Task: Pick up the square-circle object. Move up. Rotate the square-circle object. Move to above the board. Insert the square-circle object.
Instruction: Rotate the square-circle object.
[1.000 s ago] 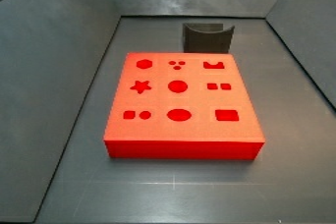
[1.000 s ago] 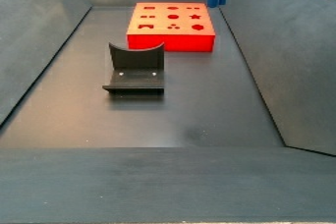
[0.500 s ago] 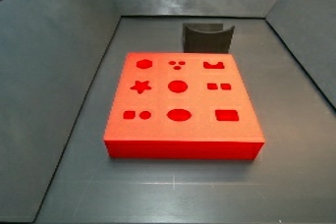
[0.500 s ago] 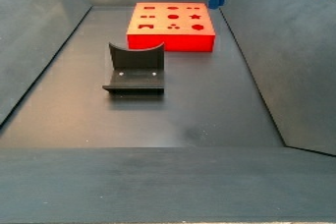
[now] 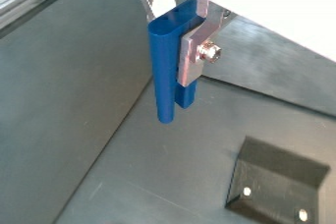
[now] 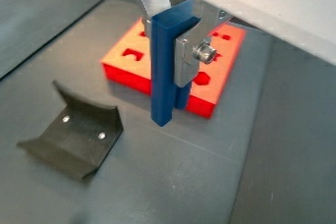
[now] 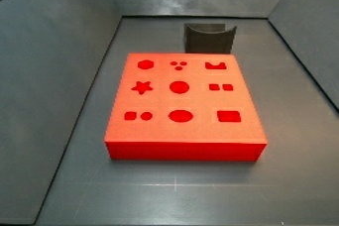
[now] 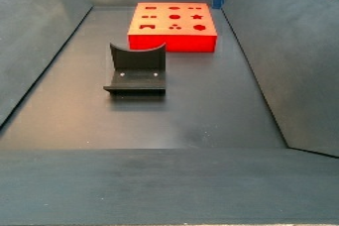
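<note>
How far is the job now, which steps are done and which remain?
Done: the gripper holds the square-circle object lifted high above the floor, at the top edge in both side views. In hand: carrying it; it hangs upright. Left: moving above the board and inserting; no hole is filled.

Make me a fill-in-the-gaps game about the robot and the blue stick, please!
1. The gripper is shut on the square-circle object, whose colour is ____.
2. The board has ____ cut-out holes.
3. The hole in the middle of the board is shaped like a ____.
4. The fixture stands on the floor, ____ from the board.

Missing words: blue; nine; circle; apart
</note>
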